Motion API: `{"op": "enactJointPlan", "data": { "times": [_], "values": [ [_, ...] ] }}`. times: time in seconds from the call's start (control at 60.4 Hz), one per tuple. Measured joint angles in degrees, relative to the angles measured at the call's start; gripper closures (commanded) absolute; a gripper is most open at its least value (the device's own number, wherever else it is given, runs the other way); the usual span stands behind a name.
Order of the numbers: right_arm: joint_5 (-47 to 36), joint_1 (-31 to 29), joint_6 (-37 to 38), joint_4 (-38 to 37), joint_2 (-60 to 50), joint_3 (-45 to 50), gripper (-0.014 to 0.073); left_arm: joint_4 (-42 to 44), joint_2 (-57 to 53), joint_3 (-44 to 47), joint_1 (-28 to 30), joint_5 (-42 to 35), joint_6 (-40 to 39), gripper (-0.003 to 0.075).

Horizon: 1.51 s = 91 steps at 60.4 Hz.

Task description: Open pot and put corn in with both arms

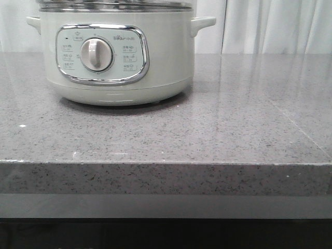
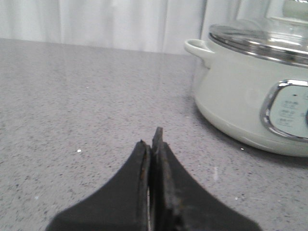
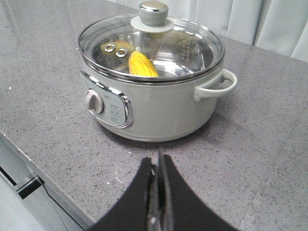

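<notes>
Pot point(image 3: 151, 91) on grey table point(image 1: 207, 135), glass lid point(image 3: 151, 45) seated. Corn point(image 3: 143, 64) visible through lid, inside pot; task seemingly finished. Left pincer point(image 2: 153, 144) pressed together, empty, beside pot. Right pincer point(image 3: 159, 166) together, empty, well back. Bare table around; front edge near.

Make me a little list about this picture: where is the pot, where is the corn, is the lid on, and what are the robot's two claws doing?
pot: stands on the grey speckled counter, dial facing the front camera
lid: glass, on the pot
corn: inside the pot, seen through the lid
left gripper: shut, empty, beside the pot
right gripper: shut, empty, off the pot
</notes>
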Motion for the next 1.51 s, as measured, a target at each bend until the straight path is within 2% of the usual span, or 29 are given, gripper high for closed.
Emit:
{"op": "enactJointPlan", "data": {
  "times": [0.182,0.315,1.358,1.508],
  "values": [
    [0.0,0.0,0.0,0.0,0.0,0.0,0.0713,-0.4,-5.4,7.4,0.5,-6.1,0.0,0.0741],
    [0.0,0.0,0.0,0.0,0.0,0.0,0.0713,-0.5,-5.4,8.3,0.6,-9.8,0.0,0.0741],
    [0.0,0.0,0.0,0.0,-0.1,0.0,0.0713,-0.6,-5.4,8.3,0.6,-9.9,0.0,0.0741],
    [-1.2,-4.2,0.0,0.2,-3.4,3.0,0.0713,-0.6,-5.4,8.3,0.6,-9.9,0.0,0.0741]
  ]
}}
